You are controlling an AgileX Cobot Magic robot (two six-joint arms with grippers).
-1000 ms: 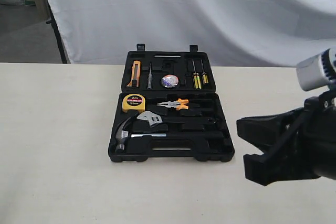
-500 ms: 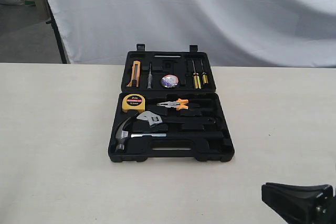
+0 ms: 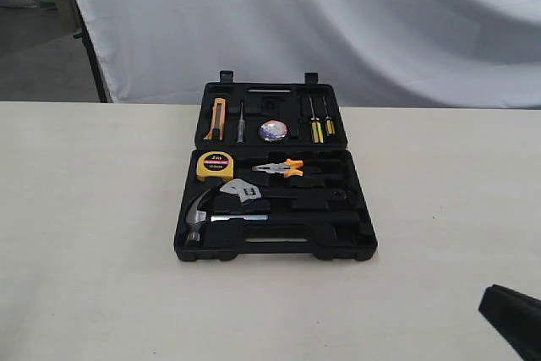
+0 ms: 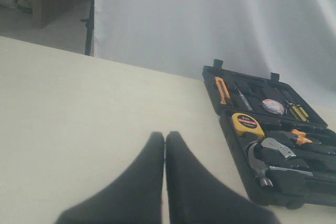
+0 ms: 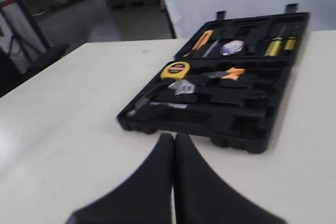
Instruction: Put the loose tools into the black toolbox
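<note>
Exterior view: toolbox [image 3: 275, 251] lies open at frame centre on the surface [image 3: 93, 234]. Hammer [image 3: 196, 216] and wrench [image 3: 241, 190] sit in its lower half, tape roll [image 3: 273, 130] in the upper half; nothing loose outside. Left claw [image 4: 165, 136] is closed and empty. Right claw [image 5: 174, 136] is closed and empty. Both are clear of the case. Likely risks: wrench could get knocked askew across its recess, so shutting the lid could jam. A closed claw poking in could dislodge seated tools or shove the case.
</note>
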